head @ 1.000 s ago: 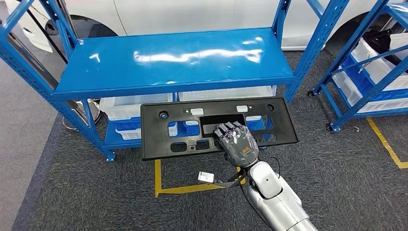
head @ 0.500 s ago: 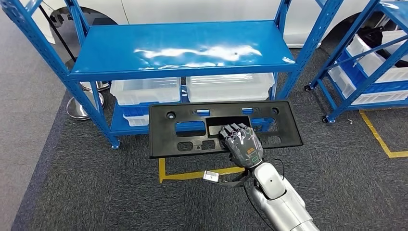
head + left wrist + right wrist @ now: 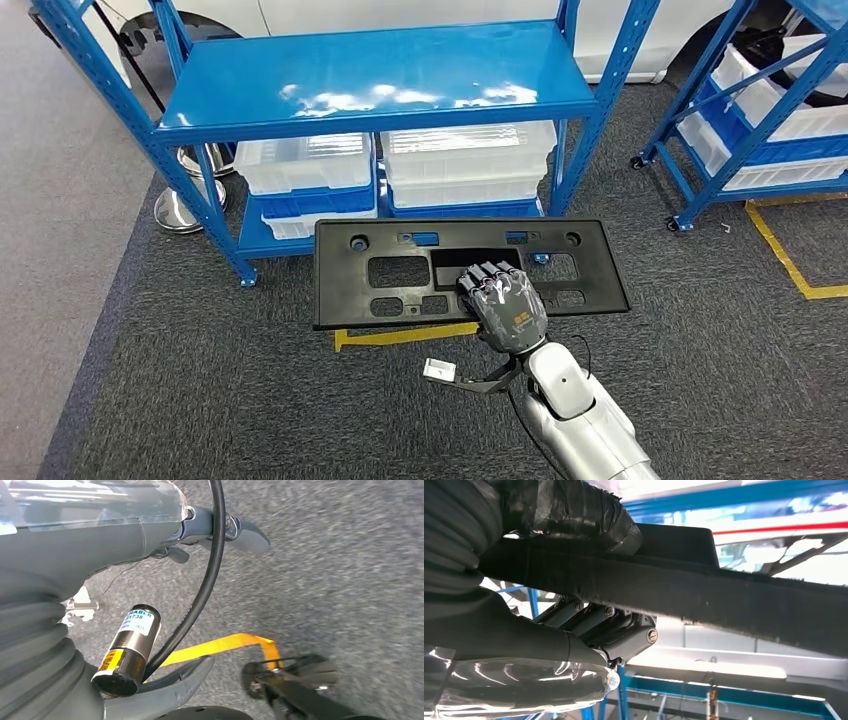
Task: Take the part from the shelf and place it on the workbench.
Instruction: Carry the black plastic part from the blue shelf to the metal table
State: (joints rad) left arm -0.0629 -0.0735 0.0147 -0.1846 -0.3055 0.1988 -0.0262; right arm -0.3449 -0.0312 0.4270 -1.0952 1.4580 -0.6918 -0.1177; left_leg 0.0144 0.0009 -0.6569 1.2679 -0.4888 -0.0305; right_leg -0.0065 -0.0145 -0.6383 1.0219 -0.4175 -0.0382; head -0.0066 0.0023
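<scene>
While the right hand stays clamped on the black part, gripping through its middle cutout, the part hangs flat over the carpet at six o'clock from the blue shelf. Keep it level while turning toward the worktop. The left hand is open and empty.

The silver right arm reaches forward from below, wrist level; the right hand lies palm-down, fingers curled over the edge of the black part, thumb beneath it; the left hand hangs toward the floor.
</scene>
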